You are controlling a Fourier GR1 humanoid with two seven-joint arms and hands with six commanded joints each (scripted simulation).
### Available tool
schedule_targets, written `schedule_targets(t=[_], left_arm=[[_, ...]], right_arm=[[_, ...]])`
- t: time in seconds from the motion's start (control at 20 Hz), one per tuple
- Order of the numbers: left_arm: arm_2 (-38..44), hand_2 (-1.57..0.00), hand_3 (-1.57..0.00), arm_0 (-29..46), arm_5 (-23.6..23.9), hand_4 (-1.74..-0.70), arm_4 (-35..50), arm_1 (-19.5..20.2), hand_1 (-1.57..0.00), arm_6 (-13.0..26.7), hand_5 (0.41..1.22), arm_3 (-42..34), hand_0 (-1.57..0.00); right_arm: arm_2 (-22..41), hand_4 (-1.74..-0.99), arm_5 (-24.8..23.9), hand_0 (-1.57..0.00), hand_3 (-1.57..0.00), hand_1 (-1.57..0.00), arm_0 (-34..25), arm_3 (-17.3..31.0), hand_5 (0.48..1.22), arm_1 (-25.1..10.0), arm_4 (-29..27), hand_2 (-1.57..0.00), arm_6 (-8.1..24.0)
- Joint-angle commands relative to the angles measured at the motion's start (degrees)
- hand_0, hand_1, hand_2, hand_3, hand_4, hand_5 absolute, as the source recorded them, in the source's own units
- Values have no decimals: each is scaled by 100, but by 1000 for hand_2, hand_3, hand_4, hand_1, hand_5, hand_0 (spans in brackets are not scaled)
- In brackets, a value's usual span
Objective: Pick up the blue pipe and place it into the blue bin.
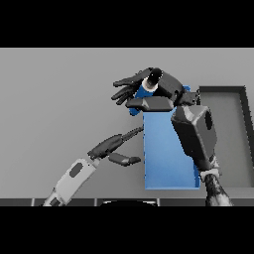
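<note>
The blue pipe (145,90), with a pale end and a dark bore, is tilted and off the table over the far left corner of the blue bin (166,158). My right hand (167,85) is shut on it: the fingers (126,87) reach left past the pipe and the thumb (149,103) lies across it. A small blue tip shows below the thumb. My right forearm covers the bin's right side. My left hand (110,145) lies low beside the bin's left wall, open, fingers straight and pointing at the wall.
A dark grey tray (225,94) stands right of the blue bin, partly hidden by my right forearm. Grey tabletop stretches to the left and far side.
</note>
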Motion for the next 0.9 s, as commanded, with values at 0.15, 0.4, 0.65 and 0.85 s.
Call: schedule_targets(t=[0.15,0.4,0.65,0.85], left_arm=[[24,1,1,34,52,-844,-11,59,1,125,481,-98,1],[83,1,1,-9,98,-829,-65,130,1,203,465,-107,1],[86,1,1,58,108,-828,-111,195,1,80,463,-136,1],[23,1,1,115,80,-828,-99,210,1,158,469,-262,1]], right_arm=[[-412,-1498,-98,-1571,-1571,-1571,-269,976,1221,-375,771,-1571,-244],[-911,-1499,-55,-1571,-1571,-1571,67,2166,1221,-671,1284,-1571,-202],[-1093,-1499,-183,-1571,-1571,-1571,753,2546,1221,-720,1694,-1571,0],[-1102,-1499,-564,-1571,-1571,-1571,1523,2431,1221,-616,1985,-1571,494]])
